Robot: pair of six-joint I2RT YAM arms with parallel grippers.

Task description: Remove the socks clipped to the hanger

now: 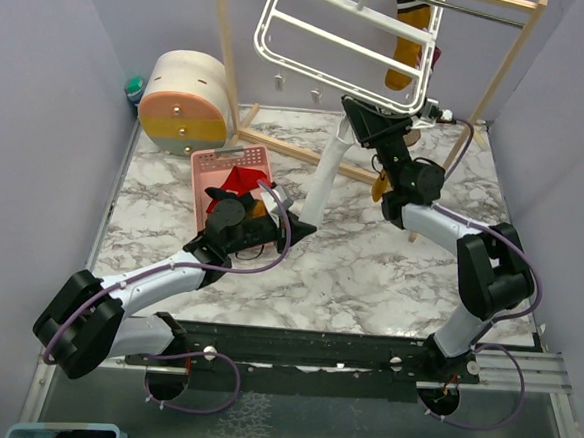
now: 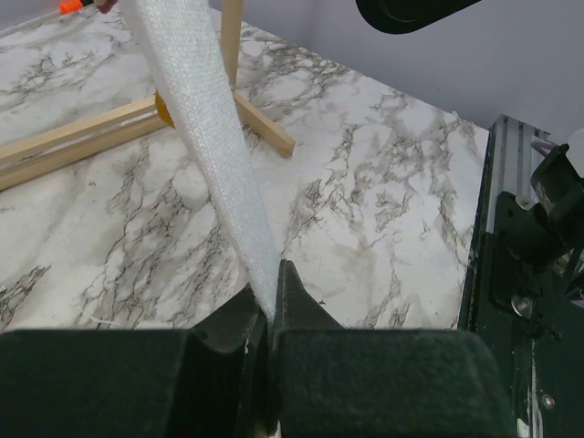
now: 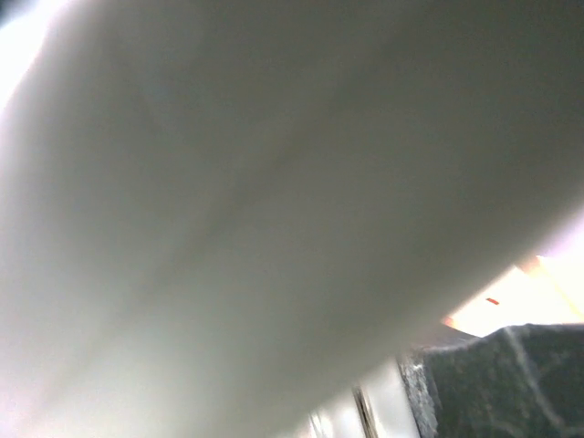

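A white sock (image 1: 327, 176) hangs stretched from the lower edge of the white hanger (image 1: 332, 79) down to my left gripper (image 1: 302, 225). In the left wrist view the left gripper (image 2: 271, 306) is shut on the tip of this white sock (image 2: 205, 119). A mustard yellow sock (image 1: 410, 42) hangs clipped at the hanger's right side. My right gripper (image 1: 364, 114) is raised at the hanger's lower edge, where the white sock's top is. The right wrist view is filled by a blurred white surface (image 3: 228, 210); only one dark finger (image 3: 511, 383) shows, so its state is unclear.
A pink basket (image 1: 204, 163) holding a red sock (image 1: 237, 180) stands left of centre. A round wooden drawer box (image 1: 185, 101) sits at the back left. The light wooden rack (image 1: 230, 54) carries the hanger, and its base beams (image 2: 91, 132) lie on the marble table.
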